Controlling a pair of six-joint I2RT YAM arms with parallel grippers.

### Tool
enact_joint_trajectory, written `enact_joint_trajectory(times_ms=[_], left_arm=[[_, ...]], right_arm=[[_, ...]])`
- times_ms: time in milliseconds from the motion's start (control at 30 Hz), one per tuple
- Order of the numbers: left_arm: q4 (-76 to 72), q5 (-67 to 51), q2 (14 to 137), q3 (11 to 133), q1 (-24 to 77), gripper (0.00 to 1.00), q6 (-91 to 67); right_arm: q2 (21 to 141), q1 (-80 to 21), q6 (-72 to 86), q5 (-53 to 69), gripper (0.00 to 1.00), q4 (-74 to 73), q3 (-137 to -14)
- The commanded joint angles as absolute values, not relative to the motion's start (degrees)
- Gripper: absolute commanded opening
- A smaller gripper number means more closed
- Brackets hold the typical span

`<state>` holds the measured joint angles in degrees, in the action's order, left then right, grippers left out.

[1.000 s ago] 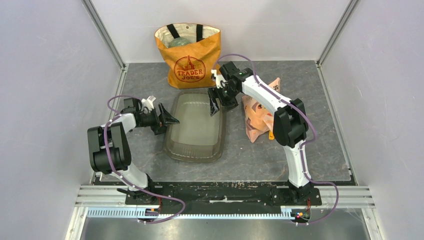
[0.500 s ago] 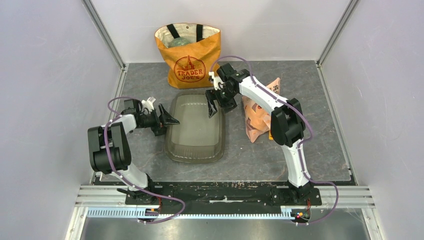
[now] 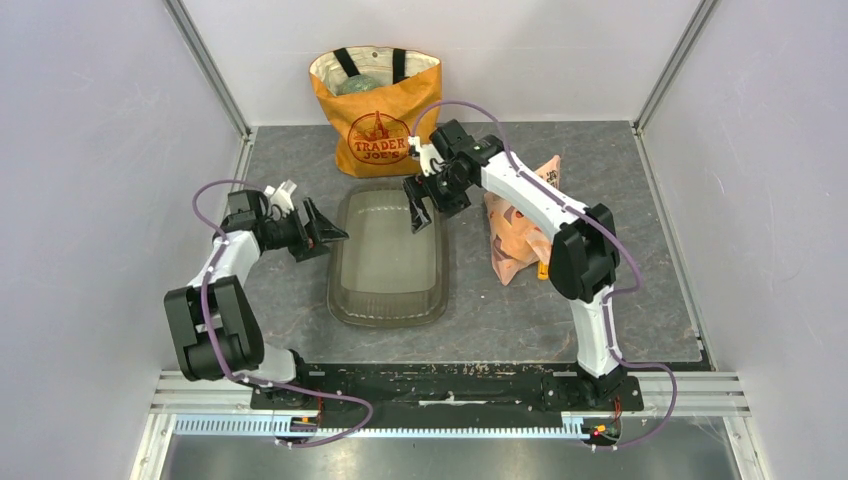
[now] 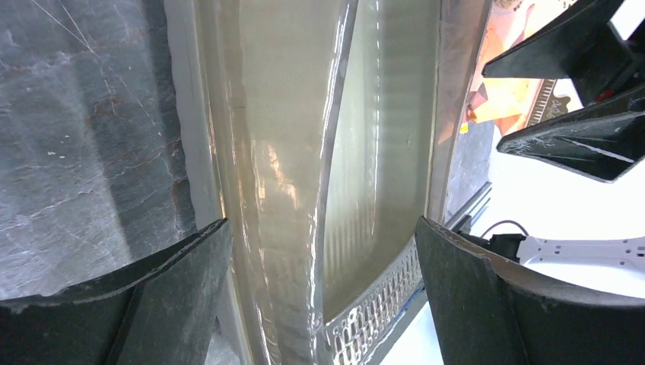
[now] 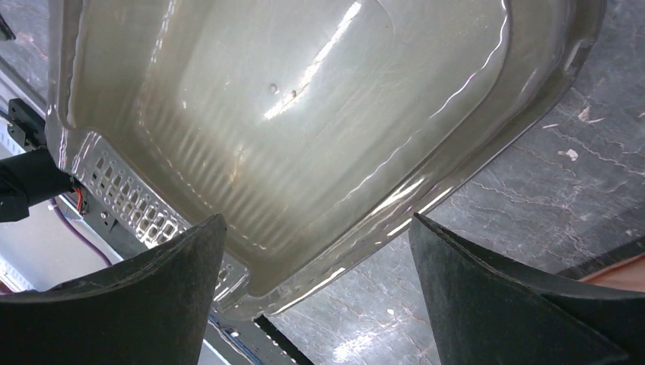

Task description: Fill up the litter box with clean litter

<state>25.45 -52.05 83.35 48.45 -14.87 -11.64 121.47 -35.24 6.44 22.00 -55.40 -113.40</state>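
Litter box (image 3: 388,262) lies flat, open side up, long axis near-to-far. Left gripper (image 3: 325,224) at left rim, right gripper (image 3: 419,207) over far end; both spread wide, gripping nothing.

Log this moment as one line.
litter box: empty | left gripper: open, at left rim | right gripper: open, over far-right corner | bag: right of box
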Motion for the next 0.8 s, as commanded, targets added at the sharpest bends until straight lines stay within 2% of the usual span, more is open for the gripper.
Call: enact_joint_trajectory(times_ms=[0,267,400,633,767], left_arm=[[28.69,-50.30,79.51,52.39,-15.74,0.96,-7.13],[29.58,-36.91,75.15,58.31,-19.90,0.96,-6.32],[31.25,-37.05,73.50,62.66,-20.01,0.96,-4.66],[33.56,-33.69,69.03,70.77,-9.88,0.95,-1.85],[32.75,-33.35,69.06,70.89,-6.08,0.95,-4.39]], right_arm=[[115.80,-35.17,3.73,22.50,0.97,-55.43,-115.60],[104.28,-27.11,0.53,23.49,0.97,-59.58,-114.94],[95.70,-18.42,-1.23,22.62,0.94,-62.46,-110.32],[84.87,5.56,-0.40,20.37,0.76,-67.81,-100.98],[82.41,11.54,-1.95,23.99,0.75,-72.20,-93.42]])
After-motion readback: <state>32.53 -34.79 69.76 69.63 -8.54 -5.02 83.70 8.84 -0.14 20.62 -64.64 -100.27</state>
